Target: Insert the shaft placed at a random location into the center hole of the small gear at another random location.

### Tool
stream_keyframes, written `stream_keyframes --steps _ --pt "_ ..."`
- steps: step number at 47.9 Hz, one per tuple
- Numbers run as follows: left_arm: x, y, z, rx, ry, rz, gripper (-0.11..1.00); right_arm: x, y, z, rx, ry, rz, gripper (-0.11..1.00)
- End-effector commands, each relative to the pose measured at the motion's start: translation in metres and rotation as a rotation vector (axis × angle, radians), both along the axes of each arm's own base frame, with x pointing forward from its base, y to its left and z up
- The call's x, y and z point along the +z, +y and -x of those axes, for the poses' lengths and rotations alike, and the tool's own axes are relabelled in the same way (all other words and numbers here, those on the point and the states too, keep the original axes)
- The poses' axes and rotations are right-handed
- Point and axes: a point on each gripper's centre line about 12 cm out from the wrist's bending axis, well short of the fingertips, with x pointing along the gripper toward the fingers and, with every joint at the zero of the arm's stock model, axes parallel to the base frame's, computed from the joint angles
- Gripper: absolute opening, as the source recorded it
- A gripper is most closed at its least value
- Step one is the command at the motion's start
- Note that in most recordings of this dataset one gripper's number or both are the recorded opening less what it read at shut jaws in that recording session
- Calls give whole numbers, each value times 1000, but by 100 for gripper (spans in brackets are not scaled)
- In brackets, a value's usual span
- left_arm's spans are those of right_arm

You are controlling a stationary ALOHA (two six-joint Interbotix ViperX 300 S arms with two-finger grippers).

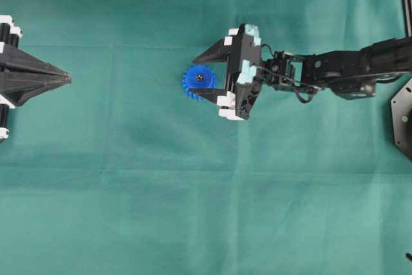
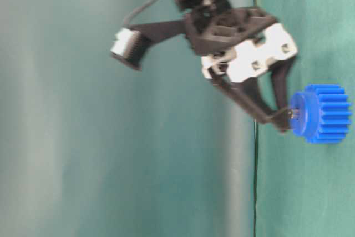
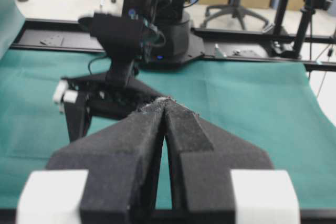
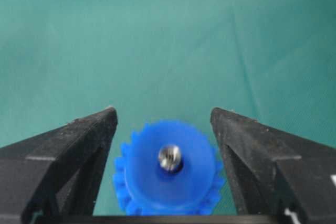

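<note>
- Small gear (image 1: 199, 82) lies flat on the green cloth (image 1: 193, 210), slightly left of centre and above the middle of the overhead view.
- Shaft (image 4: 170, 157) sits in the center hole (image 4: 173, 165) of the hub; its shiny rounded end shows above the hub face in the right wrist view.
- Right gripper (image 1: 201, 76) reaches in from 3 o'clock of the gear. Jaws spread wide, one tip at the gear's 12 o'clock side, the other at its 6 o'clock side. Nothing pinched; in the right wrist view both fingers (image 4: 79, 140) stand clear of the hub.
- Table-level view: fingertips (image 2: 284, 126) sit close against the gear's hub face; contact cannot be told, picture is blurred.
- Left gripper (image 1: 67, 78) sits at the far left edge, at 9 o'clock of the gear and well apart from it. Jaws pressed together at the tips, holding nothing.
</note>
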Motion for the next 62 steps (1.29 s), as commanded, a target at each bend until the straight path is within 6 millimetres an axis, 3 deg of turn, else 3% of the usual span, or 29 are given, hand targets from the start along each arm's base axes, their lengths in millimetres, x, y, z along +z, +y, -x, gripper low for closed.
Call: stream_keyframes --steps 1,9,20,46,62 --pt "6 0 -1 2 -20 3 -1 37 1 -3 12 -82 23 74" --pt "7 0 0 2 -25 3 -1 59 3 3 18 -107 32 74" --pt "7 0 1 2 -23 4 -1 61 6 18 17 -97 24 73" --pt "6 0 1 2 -20 9 -1 79 23 108 21 -150 17 74" --pt "5 0 1 0 -14 9 -1 81 28 140 15 -121 2 74"
